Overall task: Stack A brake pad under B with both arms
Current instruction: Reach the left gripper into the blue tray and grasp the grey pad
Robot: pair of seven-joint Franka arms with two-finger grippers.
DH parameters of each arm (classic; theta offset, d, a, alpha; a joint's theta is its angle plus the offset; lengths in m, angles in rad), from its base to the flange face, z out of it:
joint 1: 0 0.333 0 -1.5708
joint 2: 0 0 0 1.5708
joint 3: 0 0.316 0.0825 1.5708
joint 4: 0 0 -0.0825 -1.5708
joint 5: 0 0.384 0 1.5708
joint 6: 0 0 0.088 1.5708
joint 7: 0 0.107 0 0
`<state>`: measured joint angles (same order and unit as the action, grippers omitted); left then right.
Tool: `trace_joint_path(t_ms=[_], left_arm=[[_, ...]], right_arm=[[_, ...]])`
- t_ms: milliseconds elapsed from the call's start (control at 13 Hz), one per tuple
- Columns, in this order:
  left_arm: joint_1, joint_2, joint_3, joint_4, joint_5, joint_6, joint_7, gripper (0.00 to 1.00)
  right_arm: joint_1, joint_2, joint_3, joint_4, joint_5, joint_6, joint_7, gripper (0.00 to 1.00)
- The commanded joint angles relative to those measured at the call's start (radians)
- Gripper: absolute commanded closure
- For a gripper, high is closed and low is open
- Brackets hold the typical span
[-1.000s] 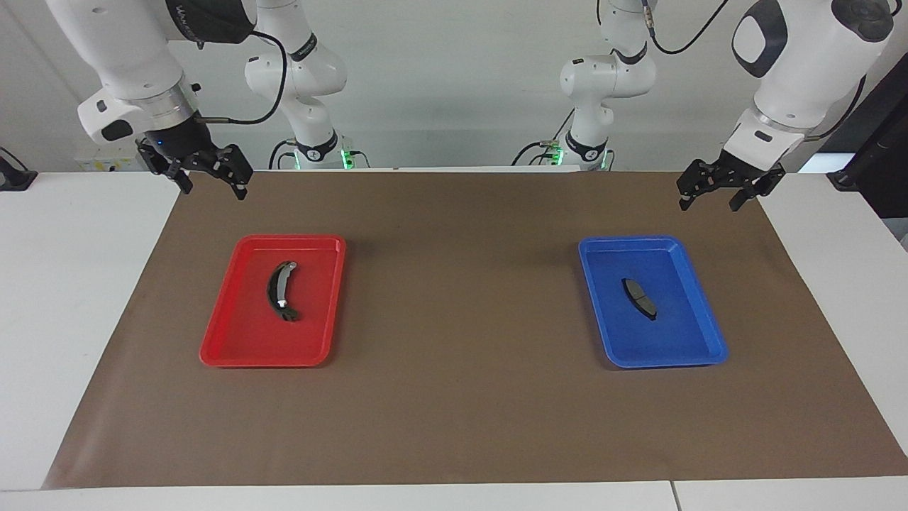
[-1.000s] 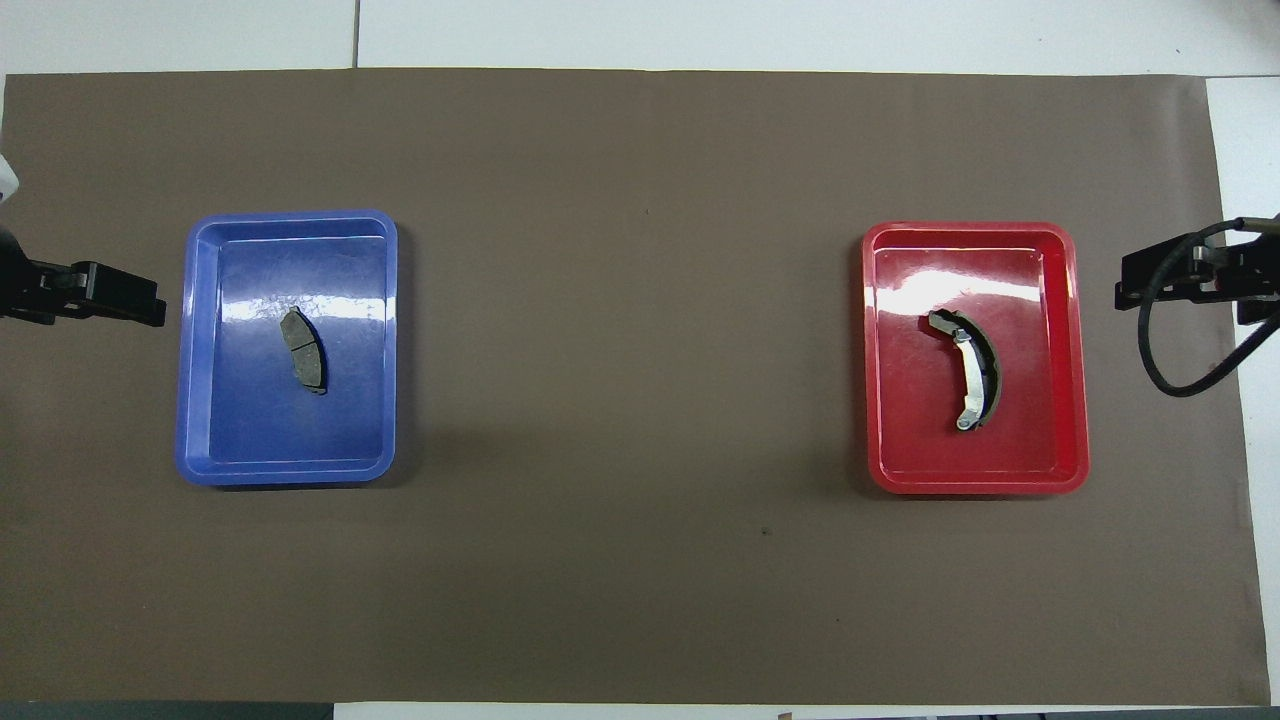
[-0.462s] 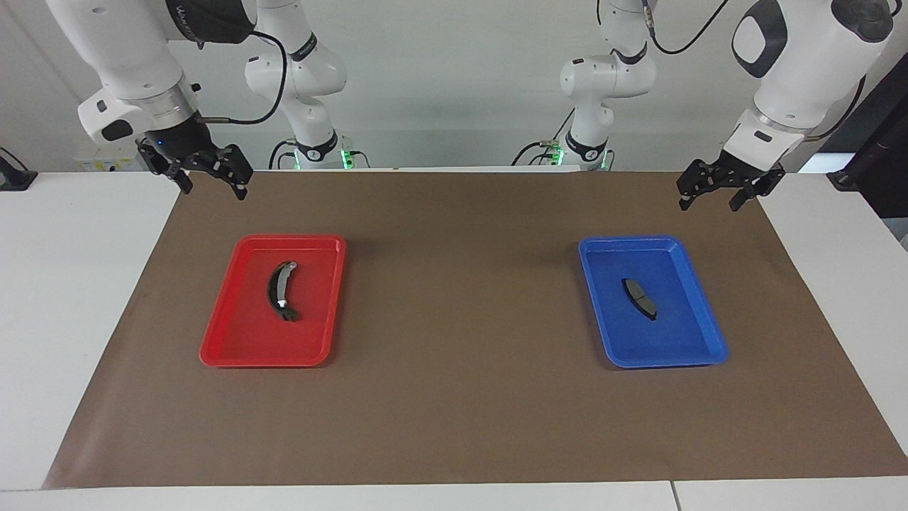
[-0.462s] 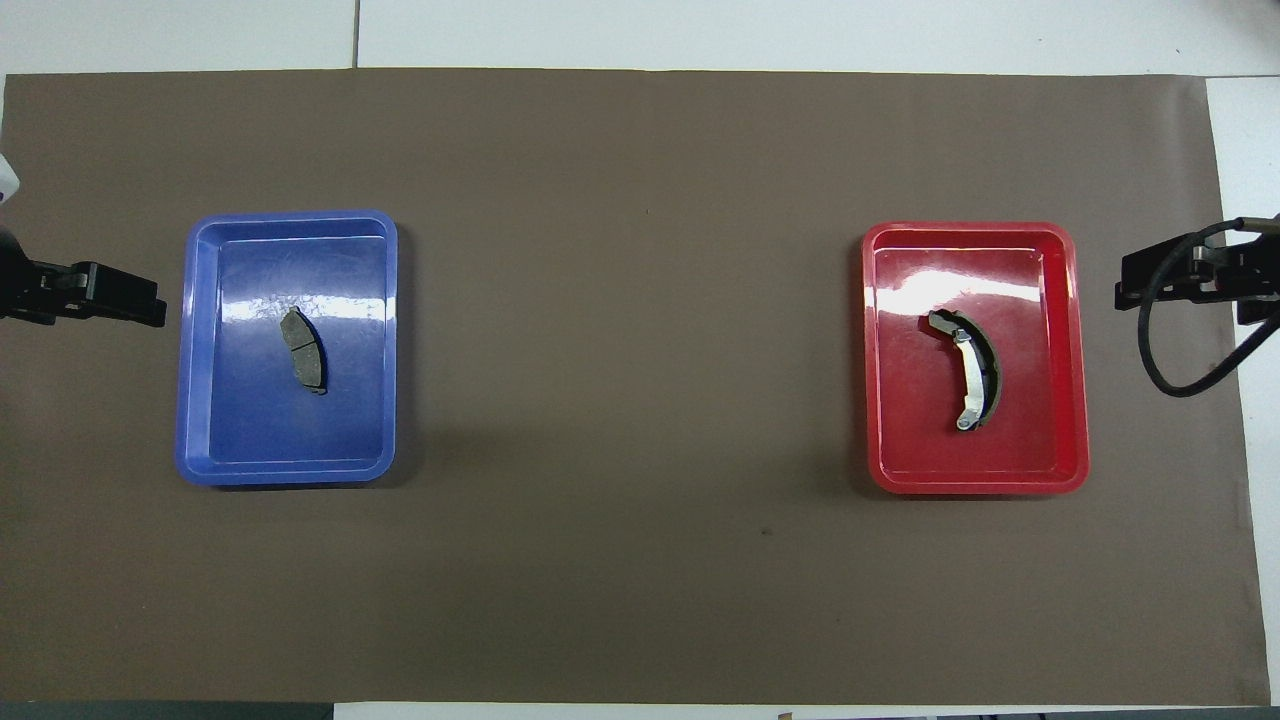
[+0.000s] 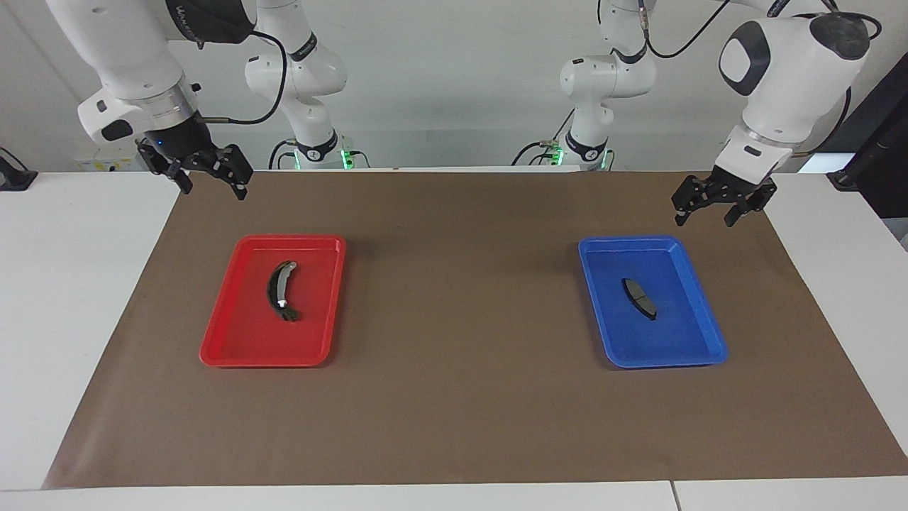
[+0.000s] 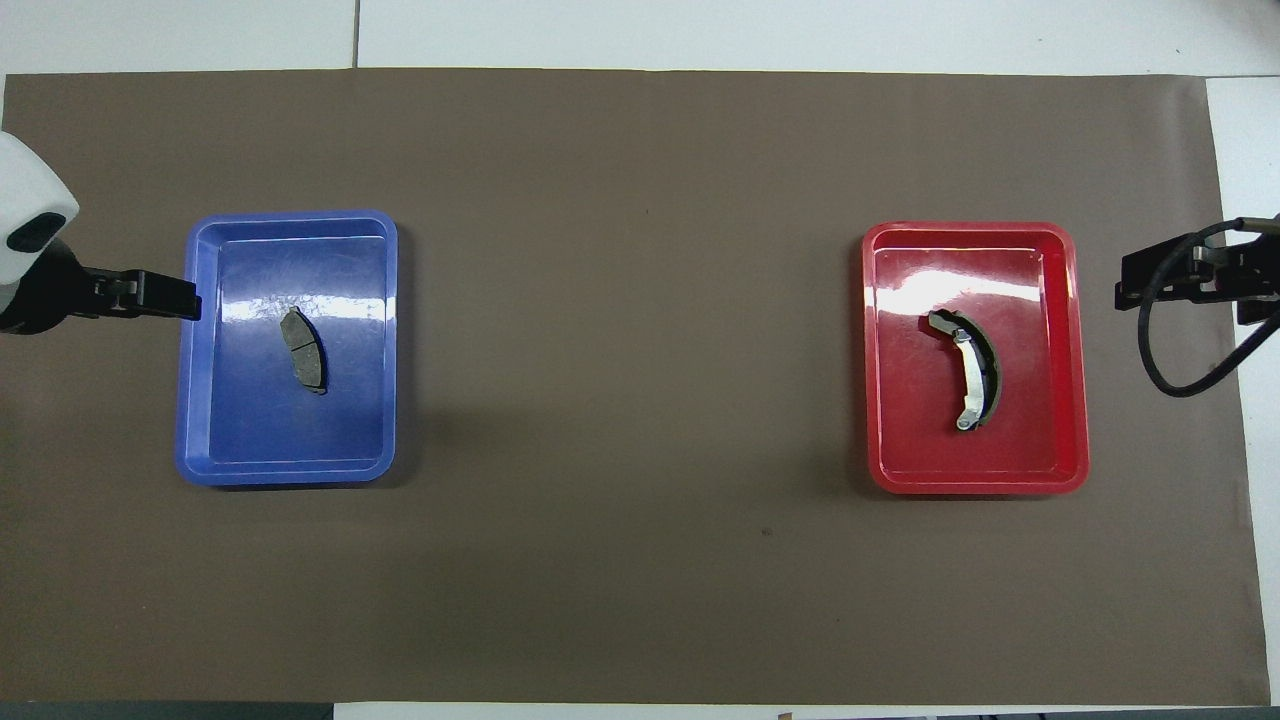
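The A brake pad [image 5: 639, 298] [image 6: 303, 350], a small flat dark grey piece, lies in the blue tray [image 5: 667, 337] [image 6: 260, 430]. B [image 5: 279, 291] [image 6: 975, 372], a long arched dark piece with a light strip, lies in the red tray [image 5: 248, 333] [image 6: 1040, 440]. My left gripper [image 5: 702, 218] [image 6: 185, 299] hangs open and empty in the air, over the blue tray's rim at the left arm's end. Over the mat's edge beside the red tray, my right gripper [image 5: 213, 190] [image 6: 1128, 290] is open and holds nothing.
A brown mat [image 5: 461, 319] covers most of the white table, with both trays on it, one toward each arm's end. A black cable [image 6: 1165, 370] loops from the right wrist. Bare mat lies between the trays.
My left gripper has come lower and moved toward the blue tray, its tips now over the rim. The right arm, both trays and both parts have stayed put.
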<state>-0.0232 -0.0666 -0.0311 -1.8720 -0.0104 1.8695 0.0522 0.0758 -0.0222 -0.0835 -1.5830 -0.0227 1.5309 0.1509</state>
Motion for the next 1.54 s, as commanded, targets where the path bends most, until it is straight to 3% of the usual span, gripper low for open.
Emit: trace_joint_path(t_ms=[0,385,846,1462], left_arm=[[-0.015,-0.010,0.005,-0.113,0.001,0.132,-0.075,0.02],[-0.027,0.186,0.005,-0.116,0.001,0.287,-0.175,0.02],[-0.040,0.298,0.005,-0.170,0.001,0.368,-0.348,0.02],[-0.026,0.315,0.005,-0.234,0.001,0.409,-0.357,0.04]], right_arm=[[-0.005,-0.013,0.004,-0.017,0.001,0.014,-0.014,0.00],[-0.005,-0.013,0.004,-0.018,0.001,0.014,-0.014,0.00],[-0.007,-0.013,0.004,-0.018,0.001,0.014,-0.014,0.00],[-0.007,-0.013,0.004,-0.018,0.001,0.014,-0.014,0.00]])
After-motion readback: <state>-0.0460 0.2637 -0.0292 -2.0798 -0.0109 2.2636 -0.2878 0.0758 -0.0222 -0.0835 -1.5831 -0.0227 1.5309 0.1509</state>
